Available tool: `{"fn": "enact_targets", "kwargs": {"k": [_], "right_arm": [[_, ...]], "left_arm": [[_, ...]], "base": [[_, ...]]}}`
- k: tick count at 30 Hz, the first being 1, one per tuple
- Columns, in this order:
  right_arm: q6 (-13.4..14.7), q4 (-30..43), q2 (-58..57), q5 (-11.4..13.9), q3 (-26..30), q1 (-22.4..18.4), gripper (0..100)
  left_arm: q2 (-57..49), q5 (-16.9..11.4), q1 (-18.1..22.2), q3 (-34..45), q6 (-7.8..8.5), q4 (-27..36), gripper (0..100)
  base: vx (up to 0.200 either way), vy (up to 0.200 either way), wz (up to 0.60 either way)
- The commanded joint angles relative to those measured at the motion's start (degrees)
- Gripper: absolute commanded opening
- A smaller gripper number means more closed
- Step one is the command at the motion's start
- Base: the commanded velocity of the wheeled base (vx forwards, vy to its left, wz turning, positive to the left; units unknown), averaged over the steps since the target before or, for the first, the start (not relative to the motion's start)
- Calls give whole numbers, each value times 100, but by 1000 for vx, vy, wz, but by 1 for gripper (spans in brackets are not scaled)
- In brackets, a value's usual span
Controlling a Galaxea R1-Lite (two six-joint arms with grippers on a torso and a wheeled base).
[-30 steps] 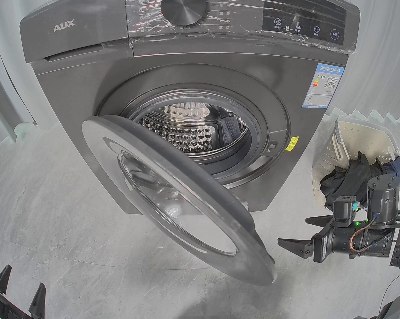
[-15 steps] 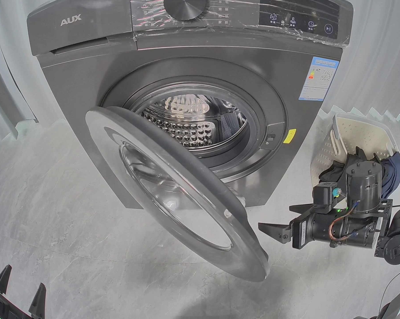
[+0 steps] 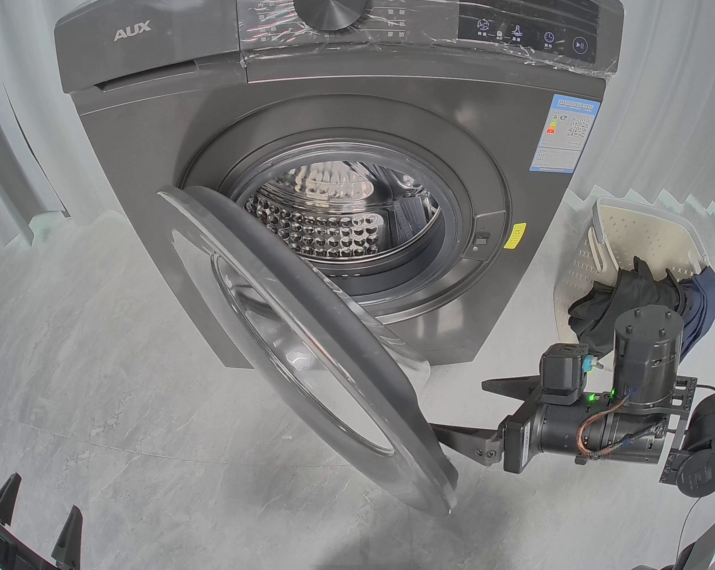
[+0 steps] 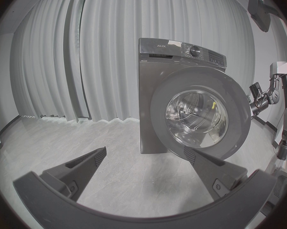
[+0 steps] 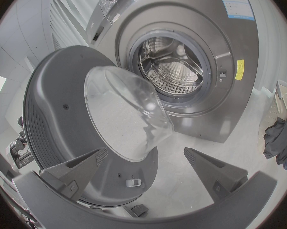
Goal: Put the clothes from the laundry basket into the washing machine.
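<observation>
right wrist: a black cylindrical housing (image 3: 647,342) is capped by a disc ringed with small screws | a coiled copper-coloured cable (image 3: 603,431) is looped beneath it | a green light (image 3: 591,397) is lit | a black camera box (image 3: 564,367) is marked with a teal dot | right gripper (image 3: 460,407), left gripper (image 4: 144,150): dark grey wedge fingers (image 5: 83,172) are faced with textured pads (image 5: 101,156), one screw at each base

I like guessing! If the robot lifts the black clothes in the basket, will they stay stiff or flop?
Probably flop: the black clothes droop in soft folds over the rim of the laundry basket. They look like thin cloth, so likely light for their size. The blue garment lies against them, so it might drag along.
</observation>
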Motion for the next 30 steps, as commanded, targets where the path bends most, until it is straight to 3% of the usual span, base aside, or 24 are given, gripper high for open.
{"fn": "enact_targets", "kwargs": {"k": [1, 2, 3, 5, 11, 21, 30], "right_arm": [[-12, -53, 108, -111, -132, -197, 100], [-12, -53, 126, -137, -141, -224, 100], [-3, -62, 389, -366, -396, -558, 100], [5, -62, 644, -533, -765, -857, 100], [23, -53, 1338, -603, -1354, -1314, 100], [5, -62, 1804, -585, -1582, -1050, 100], [14, -62, 1760, -550, -1407, -356, 100]], "left_arm": [[-95, -2, 1, 92, 0, 2, 100], [-95, -2, 1, 92, 0, 2, 100], [-95, -2, 1, 92, 0, 2, 100], [-95, -2, 1, 92, 0, 2, 100], [-95, -2, 1, 92, 0, 2, 100], [-95, -2, 1, 92, -9, 2, 100], [-95, -2, 1, 92, -9, 11, 100]], "base": [[0, 0, 0], [0, 0, 0], [0, 0, 0], [0, 0, 0], [0, 0, 0], [0, 0, 0], [0, 0, 0]]}}
